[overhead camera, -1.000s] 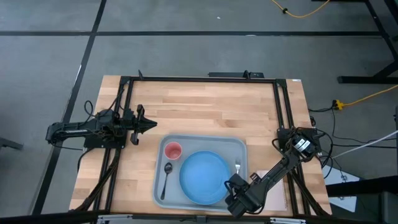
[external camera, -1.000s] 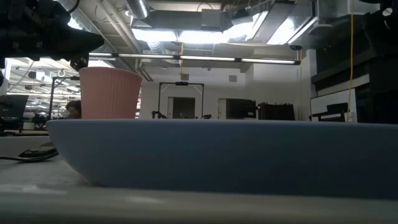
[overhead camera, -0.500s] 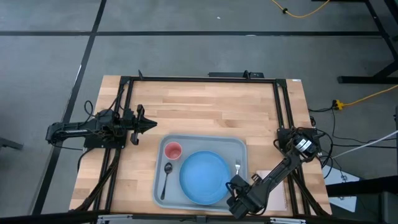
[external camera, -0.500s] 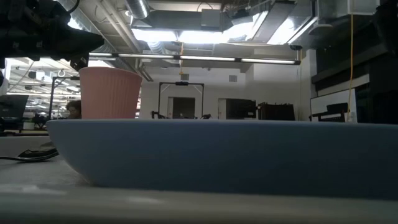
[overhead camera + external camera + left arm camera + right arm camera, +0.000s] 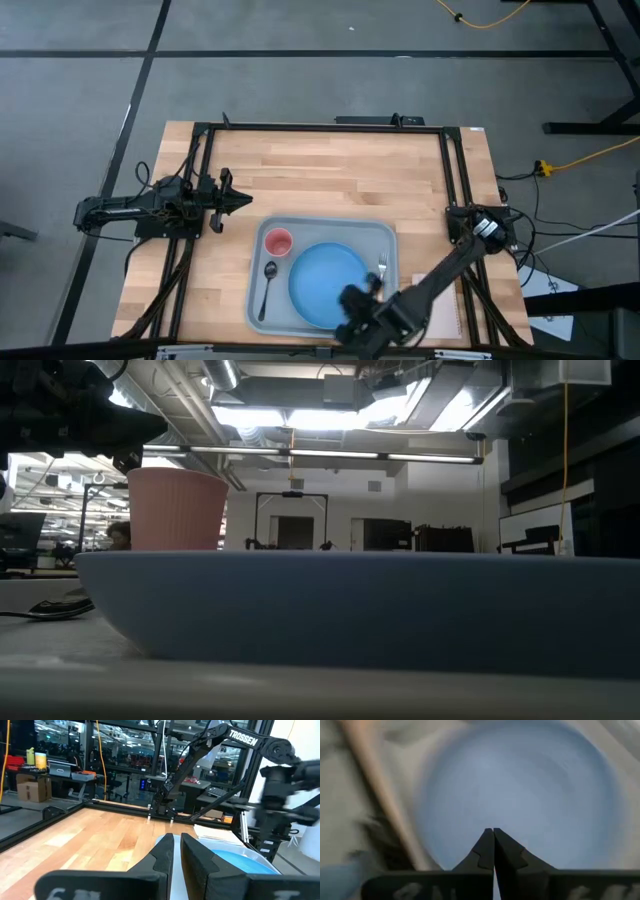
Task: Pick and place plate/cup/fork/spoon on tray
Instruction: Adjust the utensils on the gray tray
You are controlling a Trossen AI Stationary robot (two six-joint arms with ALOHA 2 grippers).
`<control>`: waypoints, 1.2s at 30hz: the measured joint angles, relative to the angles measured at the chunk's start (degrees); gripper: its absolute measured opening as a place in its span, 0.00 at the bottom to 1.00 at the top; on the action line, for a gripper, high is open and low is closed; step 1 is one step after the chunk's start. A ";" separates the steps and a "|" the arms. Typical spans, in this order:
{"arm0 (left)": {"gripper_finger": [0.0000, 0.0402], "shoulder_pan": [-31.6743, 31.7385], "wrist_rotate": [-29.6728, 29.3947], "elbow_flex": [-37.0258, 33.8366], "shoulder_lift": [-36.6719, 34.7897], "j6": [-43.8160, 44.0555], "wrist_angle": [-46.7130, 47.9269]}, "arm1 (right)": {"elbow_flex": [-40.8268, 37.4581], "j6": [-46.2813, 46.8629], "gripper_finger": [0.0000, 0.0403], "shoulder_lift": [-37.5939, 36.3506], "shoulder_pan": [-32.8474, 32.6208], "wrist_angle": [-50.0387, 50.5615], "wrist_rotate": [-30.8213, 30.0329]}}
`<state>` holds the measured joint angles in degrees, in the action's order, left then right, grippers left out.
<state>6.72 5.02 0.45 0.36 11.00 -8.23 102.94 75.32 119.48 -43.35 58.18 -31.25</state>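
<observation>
At the left edge of the wooden table (image 5: 330,180), the left gripper (image 5: 240,200) is held idle, clear of the tray (image 5: 325,227); its fingers are nearly pressed together with only a slim gap between them, and nothing is pinched.

On the tray, from left to right, the spoon (image 5: 267,285) is laid along the left side, the cup (image 5: 277,241) is stood upright just beyond it in the far left corner, the plate (image 5: 325,280) is set in the middle, and the fork (image 5: 381,268) is laid along the right rim, beside the plate. All four things are thus seen on the tray, so the placing is judged to be done or all but done.

The right gripper (image 5: 358,310) is carried well above the near edge of the plate, its fingers pressed fully together and nothing held; in its wrist view the plate fills the picture beneath the closed tips. The step in hand is judged to be a last pass over the tray. The next move calls only for a clean reach across the plate, with the plate's rim and the fork beside it left undisturbed.

The table is bordered by a black frame with cables. Beyond it, a grey floor with dark lines is seen, and a lit workshop with racks and benches.
</observation>
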 joint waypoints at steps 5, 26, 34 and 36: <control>0.07 0.02 0.04 0.00 0.00 0.00 0.00 | -1.98 -26.36 0.00 0.88 5.66 -32.33 -0.49; 0.07 0.00 0.04 0.00 -0.04 0.00 0.07 | 23.37 -43.97 0.00 24.37 15.28 -30.56 12.32; 0.07 0.02 0.09 0.00 -0.04 -0.01 0.04 | 29.41 -51.60 0.00 21.87 12.95 -14.21 4.99; 0.07 0.01 0.09 0.01 -0.04 0.00 0.04 | 31.63 -50.52 0.00 20.45 11.22 -4.35 -4.98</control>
<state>6.73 5.10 0.46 0.32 11.00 -8.19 134.57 24.79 139.93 -32.13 53.83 -36.23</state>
